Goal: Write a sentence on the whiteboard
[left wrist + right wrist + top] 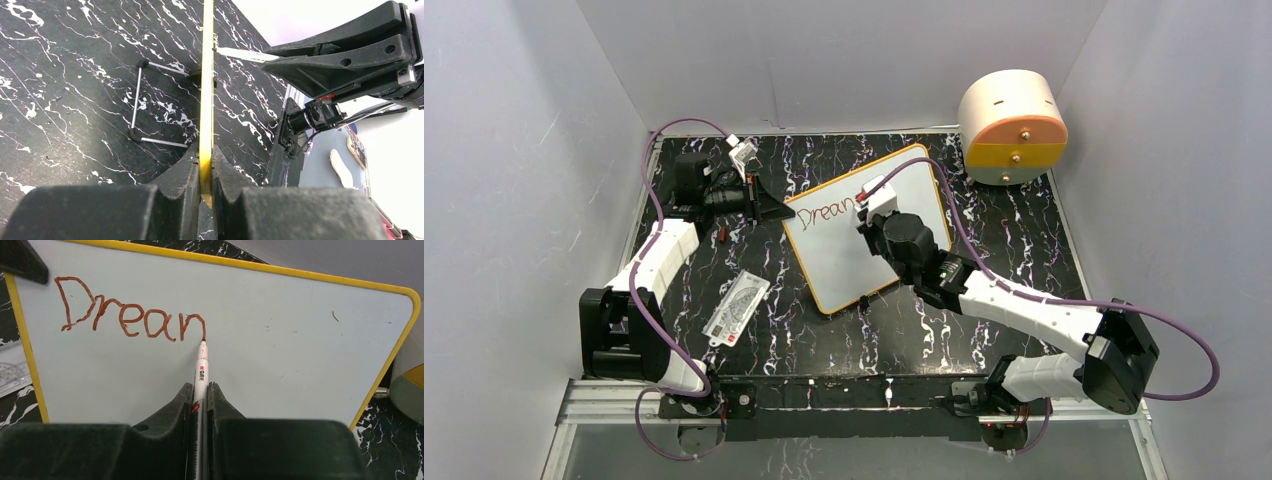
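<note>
The whiteboard (849, 250) with an orange-yellow frame lies tilted at the table's middle. Reddish-brown letters "Drean" (125, 315) run along its upper left; they also show in the top view (826, 212). My left gripper (776, 210) is shut on the board's left frame edge (205, 100), seen edge-on between its fingers. My right gripper (200, 390) is shut on a white marker (200, 371), whose tip touches the board at the end of the last stroke. In the top view my right gripper (876, 205) hovers over the board's upper middle.
A white printed plastic card (736, 308) lies left of the board. A cream and orange cylinder (1012, 126) stands at the back right. A wire stand (142, 102) shows under the board. White walls enclose the table.
</note>
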Controlling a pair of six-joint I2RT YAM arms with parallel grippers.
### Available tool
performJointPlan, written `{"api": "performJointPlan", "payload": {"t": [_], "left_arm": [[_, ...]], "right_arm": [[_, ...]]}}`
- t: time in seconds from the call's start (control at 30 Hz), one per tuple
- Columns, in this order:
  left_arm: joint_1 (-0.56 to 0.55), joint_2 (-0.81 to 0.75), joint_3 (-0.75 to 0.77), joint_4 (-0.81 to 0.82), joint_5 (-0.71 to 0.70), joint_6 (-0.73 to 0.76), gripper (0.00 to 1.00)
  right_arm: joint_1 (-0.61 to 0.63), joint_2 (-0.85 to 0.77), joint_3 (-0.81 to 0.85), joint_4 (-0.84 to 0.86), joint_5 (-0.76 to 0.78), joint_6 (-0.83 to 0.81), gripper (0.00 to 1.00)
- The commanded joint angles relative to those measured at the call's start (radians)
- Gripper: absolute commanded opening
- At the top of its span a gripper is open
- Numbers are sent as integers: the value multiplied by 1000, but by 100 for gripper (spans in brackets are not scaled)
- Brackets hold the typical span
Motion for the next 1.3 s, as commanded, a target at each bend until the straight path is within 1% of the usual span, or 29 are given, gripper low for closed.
{"api": "performJointPlan", "payload": {"t": [0.0,0.47,1.27], "left_arm": [[-31,26,-5,-85,-17,36,0],[-33,26,-4,-86,-15,37,0],[-39,26,-4,-91,-17,38,0]], "right_arm": [[-4,-25,-7,-20,-4,25,0],[-5,-7,9,70,8,-3,0],[-20,36,49,144,26,-54,0]]}}
